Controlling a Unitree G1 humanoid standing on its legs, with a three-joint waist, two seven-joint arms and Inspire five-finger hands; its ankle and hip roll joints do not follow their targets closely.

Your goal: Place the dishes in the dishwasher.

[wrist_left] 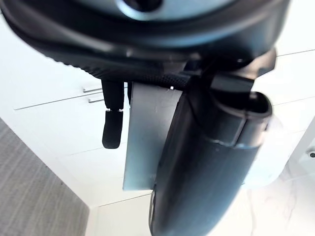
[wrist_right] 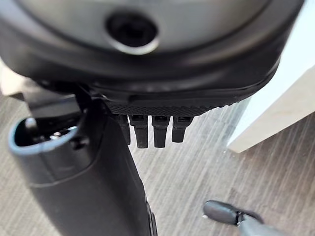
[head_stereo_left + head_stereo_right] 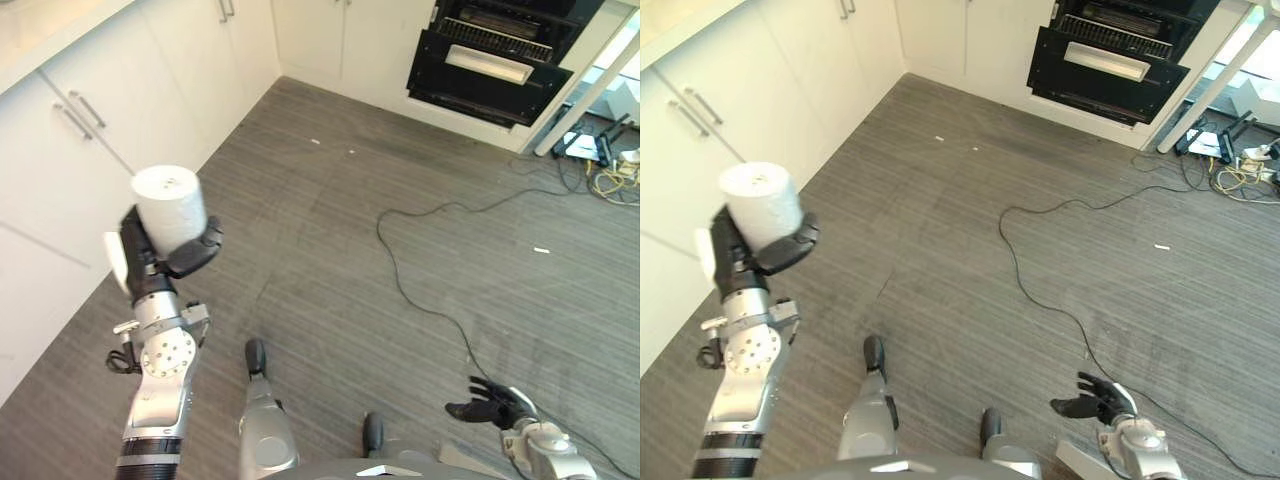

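Over the grey plank floor (image 3: pixel 330 250), left eye view: left hand (image 3: pixel 160 255) raised beside the white cabinets (image 3: pixel 90 140), fingers and thumb curled round a white cup (image 3: pixel 170 205). Cup roughly upright, long axis near vertical and leaning slightly away from the robot, its flat round end facing up toward the camera; whether that end is the base or the mouth cannot be told. Right hand (image 3: pixel 495 405) well above the floor, fingers loosely spread, holding nothing. Dishwasher (image 3: pixel 490 60) at the far wall, black door partly lowered, well apart from both hands. Right eye view: same arrangement; cup (image 3: pixel 760 205) in the left hand (image 3: pixel 750 255), right hand (image 3: pixel 1095 398) relaxed, dishwasher (image 3: pixel 1110 55) at the far wall. Left wrist view: thumb (image 1: pixel 206 162) and a fingertip (image 1: pixel 112 128) closed on the cup's pale side (image 1: pixel 142 137), cabinet fronts beyond. Right wrist view: fingers (image 2: pixel 150 130) in a short straight row, thumb (image 2: pixel 83 182) beside them, bare floor past them.
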